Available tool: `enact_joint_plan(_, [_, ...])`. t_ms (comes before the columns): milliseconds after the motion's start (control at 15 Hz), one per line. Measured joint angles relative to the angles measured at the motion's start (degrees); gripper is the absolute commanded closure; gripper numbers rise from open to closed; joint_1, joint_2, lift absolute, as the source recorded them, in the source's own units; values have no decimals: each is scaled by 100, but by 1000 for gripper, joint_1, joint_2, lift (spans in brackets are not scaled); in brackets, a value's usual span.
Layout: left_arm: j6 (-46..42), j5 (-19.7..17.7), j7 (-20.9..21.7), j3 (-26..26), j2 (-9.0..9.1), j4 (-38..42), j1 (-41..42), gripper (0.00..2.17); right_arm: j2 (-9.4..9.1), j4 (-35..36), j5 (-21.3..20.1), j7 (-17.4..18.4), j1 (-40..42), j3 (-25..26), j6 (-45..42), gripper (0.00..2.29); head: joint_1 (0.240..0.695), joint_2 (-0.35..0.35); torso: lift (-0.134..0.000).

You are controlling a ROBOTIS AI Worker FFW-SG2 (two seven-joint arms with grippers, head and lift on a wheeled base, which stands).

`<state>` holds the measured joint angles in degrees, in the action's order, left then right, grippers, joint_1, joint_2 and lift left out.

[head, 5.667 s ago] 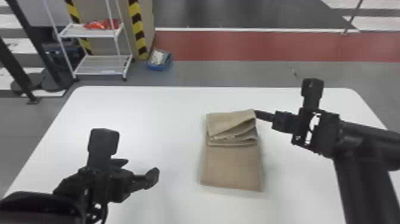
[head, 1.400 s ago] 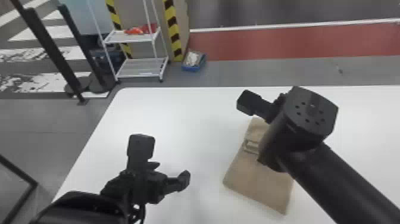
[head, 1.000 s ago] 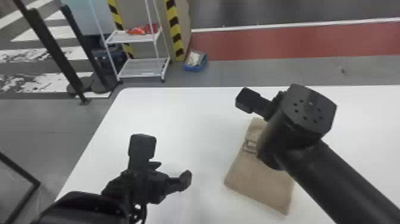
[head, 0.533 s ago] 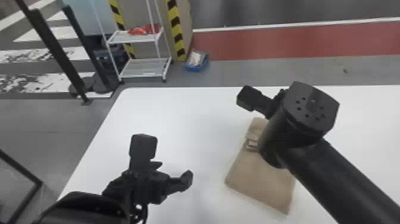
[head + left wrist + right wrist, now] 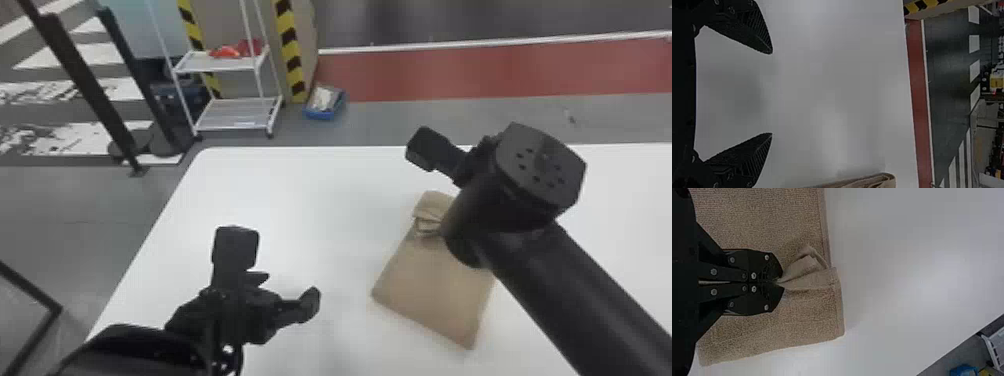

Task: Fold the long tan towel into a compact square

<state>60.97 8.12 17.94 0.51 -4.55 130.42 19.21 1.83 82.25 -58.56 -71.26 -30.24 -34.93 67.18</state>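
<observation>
Pinching a bunched flap of the tan towel [image 5: 770, 329], the right gripper [image 5: 779, 282] has its fingers closed up tight on the cloth. Towel lies on the white table [image 5: 300, 190], partly hidden under the right arm [image 5: 550, 280] in the head view; far end is doubled over, near part flat. Left gripper [image 5: 770, 93] hangs over the table to the towel's left, fingers wide apart, nothing between them. Step in hand looks like mid-fold, working the doubled end; not a compact square yet. Next move probably calls for drawing that flap toward the robot over the flat part, laying it down edge to edge, then letting go. Crumple at the grip could leave a lump, so likely needs smoothing. Brands, labels, writing: none I can read on towel or grippers.
</observation>
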Motion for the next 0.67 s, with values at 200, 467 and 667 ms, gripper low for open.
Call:
enact_joint_plan(200, [-31,-3,0,11,-2,1,3,151,6,54,49,-9,-4,122,-12,1362,695,147,-124])
enact_joint_plan(467, [-36,-5,31,104,-8,137,120,171,3,354,188,-83,-30,329,-11,1362,695,143,-124])
enact_joint_plan(667, [-81,-338,104,312,-10,251,228,421,1,543,220,-99,-7,355,22,1362,695,117,-124])
